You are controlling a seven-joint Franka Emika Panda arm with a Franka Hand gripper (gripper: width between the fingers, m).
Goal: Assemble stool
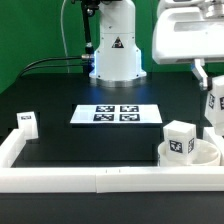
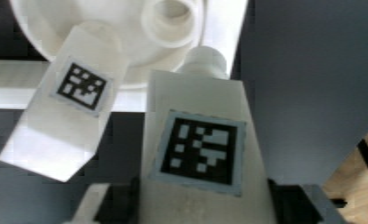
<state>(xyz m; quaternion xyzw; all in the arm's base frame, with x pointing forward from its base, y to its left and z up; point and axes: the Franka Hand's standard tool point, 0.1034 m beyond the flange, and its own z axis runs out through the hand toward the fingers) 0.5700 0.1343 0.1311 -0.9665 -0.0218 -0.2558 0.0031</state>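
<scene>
the gripper jaws pinched one leg above the seat disc, at the exterior view's right. a second leg rested in the disc.

One seat disc and perhaps three legs.

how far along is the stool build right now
Roughly midway. Done: a first leg sits in the seat disc, though whether it is fixed I cannot tell. In hand: the end effector grips a second leg near the disc. Left: fitting that one, then the loose leg by the border rail.
</scene>
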